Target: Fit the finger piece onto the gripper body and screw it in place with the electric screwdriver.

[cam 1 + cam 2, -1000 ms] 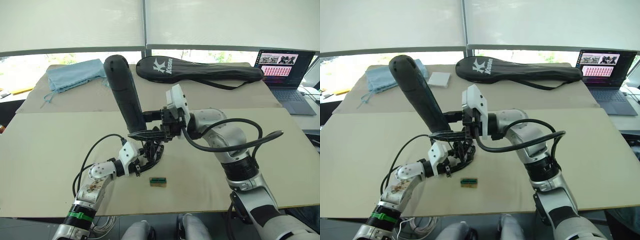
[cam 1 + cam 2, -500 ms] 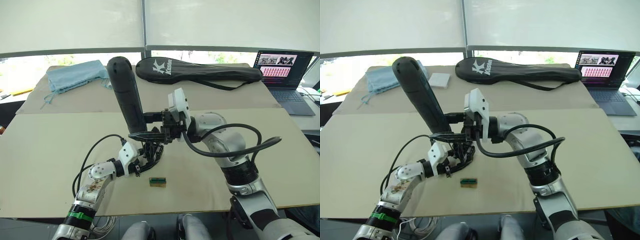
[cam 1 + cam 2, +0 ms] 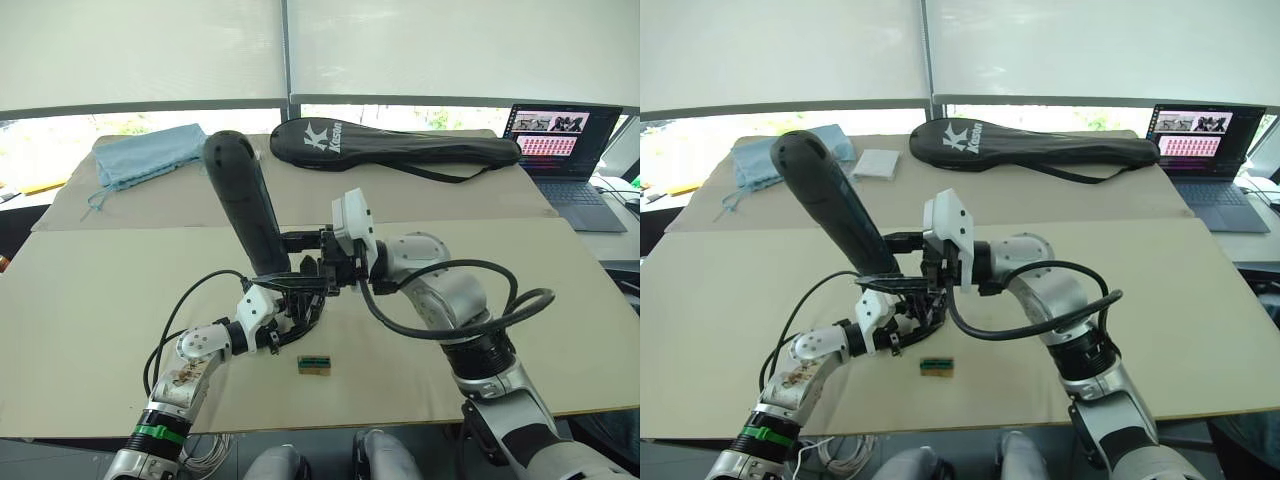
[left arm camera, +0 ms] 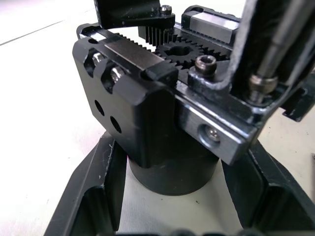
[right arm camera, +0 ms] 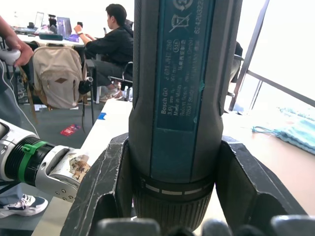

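Observation:
The electric screwdriver (image 3: 245, 205) is a thick black cylinder that leans back toward the left, its thin bit end down. My right gripper (image 3: 288, 262) is shut on its lower part, and the fingers (image 5: 106, 182) clamp the barrel (image 5: 182, 98) on both sides. Under it, at mid-table, stands the gripper body (image 4: 147, 113), a black block with a toothed rack and a round base. My left gripper (image 3: 293, 312) is shut on that base. The metal bit (image 4: 275, 44) comes down onto a screw on top of the body. A black piece (image 4: 130, 12) sits on the rack; I cannot tell whether it is the finger piece.
A small green-and-tan box (image 3: 315, 364) lies just in front of the body. At the back of the table (image 3: 90, 300) are a blue cloth (image 3: 150, 155), a black racket bag (image 3: 395, 150) and a laptop (image 3: 562, 135). People sit at desks (image 5: 110, 42) off to the side.
My right arm has brought the screwdriver lower and tilted it further left, closer onto the gripper body. The left gripper and the body have stayed put.

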